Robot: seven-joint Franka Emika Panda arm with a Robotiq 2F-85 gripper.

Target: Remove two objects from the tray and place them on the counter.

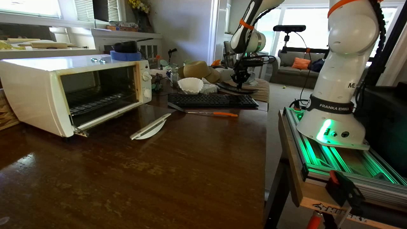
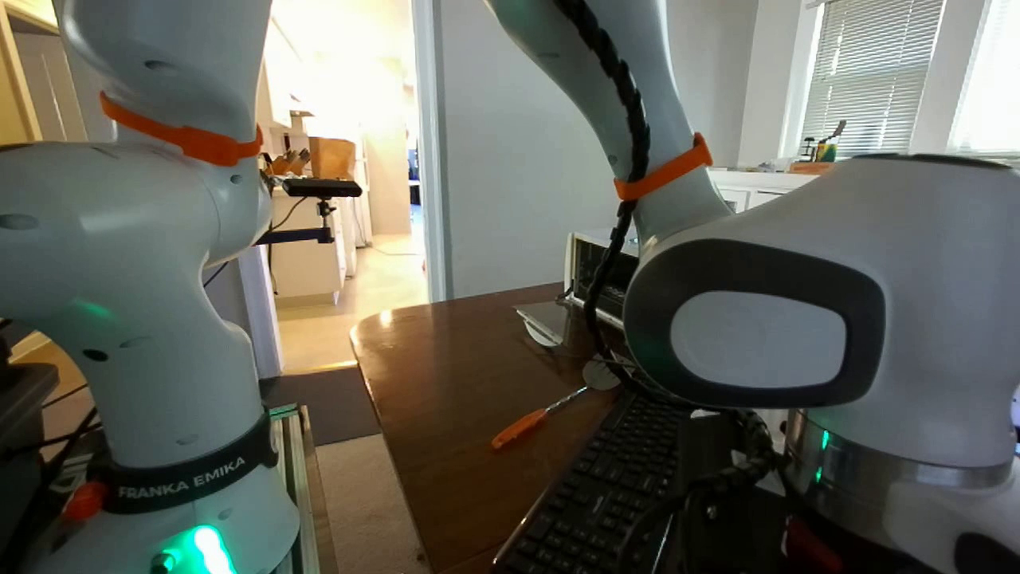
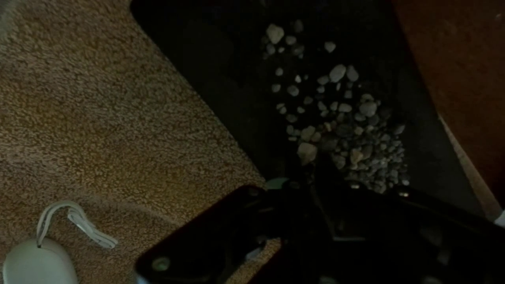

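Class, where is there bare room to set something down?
The counter has a wide bare patch between the toaster oven, orange-handled spatula and robot-side edge. Past the keyboard it is crowded: white bowl, hat, and tray bearing pebbles.

There is one counter (image 1: 152, 178), with one white toaster oven (image 1: 31, 95) at the left, two small shiny pieces (image 1: 102, 60) atop it, one black keyboard (image 1: 211, 100), one orange-handled spatula (image 2: 548, 410) and one fluted white bowl (image 1: 190, 86). One dark tray (image 3: 244, 104) bears dozens of pebbles (image 3: 367, 154), too crowded for an exact count; one brown towel (image 3: 98, 118).
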